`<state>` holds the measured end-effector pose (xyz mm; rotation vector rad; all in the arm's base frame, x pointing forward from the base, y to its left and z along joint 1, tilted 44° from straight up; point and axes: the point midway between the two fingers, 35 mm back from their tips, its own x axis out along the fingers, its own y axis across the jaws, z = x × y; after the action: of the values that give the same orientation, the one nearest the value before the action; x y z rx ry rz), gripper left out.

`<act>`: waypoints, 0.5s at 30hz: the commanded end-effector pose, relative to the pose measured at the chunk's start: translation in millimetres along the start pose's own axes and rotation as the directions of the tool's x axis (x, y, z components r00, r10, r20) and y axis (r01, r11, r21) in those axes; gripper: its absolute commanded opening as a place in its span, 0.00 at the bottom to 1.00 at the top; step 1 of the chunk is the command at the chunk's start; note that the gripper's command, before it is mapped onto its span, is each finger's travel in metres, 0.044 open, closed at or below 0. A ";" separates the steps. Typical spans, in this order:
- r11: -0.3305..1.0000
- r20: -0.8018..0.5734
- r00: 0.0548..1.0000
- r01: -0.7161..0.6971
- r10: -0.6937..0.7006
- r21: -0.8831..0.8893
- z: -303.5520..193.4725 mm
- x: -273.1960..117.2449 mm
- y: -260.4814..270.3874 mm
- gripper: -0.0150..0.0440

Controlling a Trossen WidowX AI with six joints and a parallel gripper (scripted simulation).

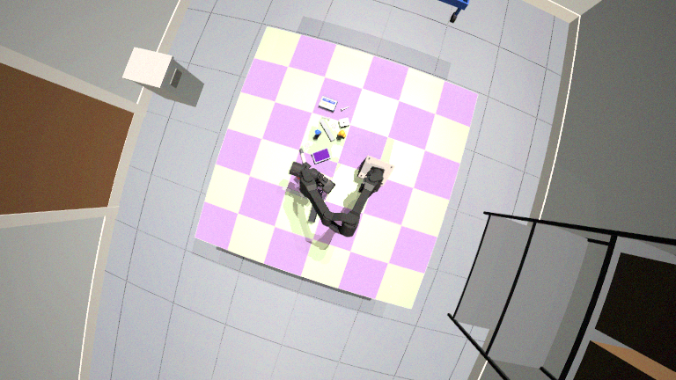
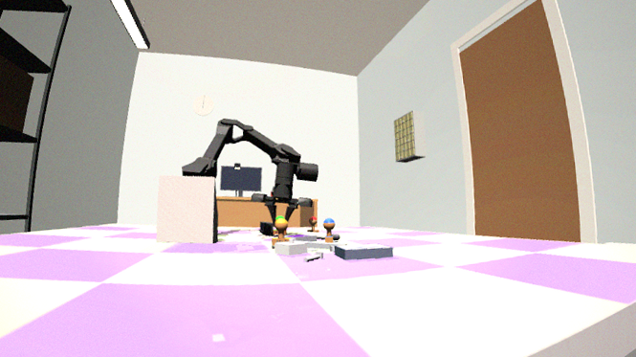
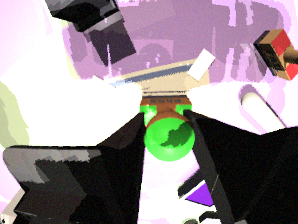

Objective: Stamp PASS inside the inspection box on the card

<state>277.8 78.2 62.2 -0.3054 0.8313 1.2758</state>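
My gripper (image 3: 163,116) is shut on the green-topped stamp (image 3: 162,142) (image 2: 279,217), a wooden stamp held ball up and base down. The lettering on its base edge is too blurred to read. A beige card (image 3: 172,83) with a blue-grey stripe lies just beyond the stamp base in the wrist view; the base and fingers hide its near part, so the box and any print cannot be made out. Whether the base touches the card is unclear. The purple ink pad (image 1: 320,155) (image 3: 201,196) lies on the other side of the stamp from the card's visible part.
A red-marked stamp (image 3: 281,46) (image 2: 312,220) and a white pen-like rod (image 3: 260,107) lie near the gripper. Blue (image 1: 317,132) (image 2: 329,223) and yellow (image 1: 341,135) (image 2: 281,224) stamps, a long bar (image 1: 326,129) and a white-blue box (image 1: 327,103) are beyond the pad. A dark object (image 3: 82,12) is beside the card.
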 end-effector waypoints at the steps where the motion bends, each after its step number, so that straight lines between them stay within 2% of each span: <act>1: 1.000 0.004 1.000 -0.003 0.003 -0.001 0.9 1.5 0.1 0.25; 15: 1.000 0.004 1.000 -0.003 0.003 -0.001 0.9 -4.9 0.5 0.25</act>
<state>276.2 77.1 63.5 -0.3015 0.8360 1.2810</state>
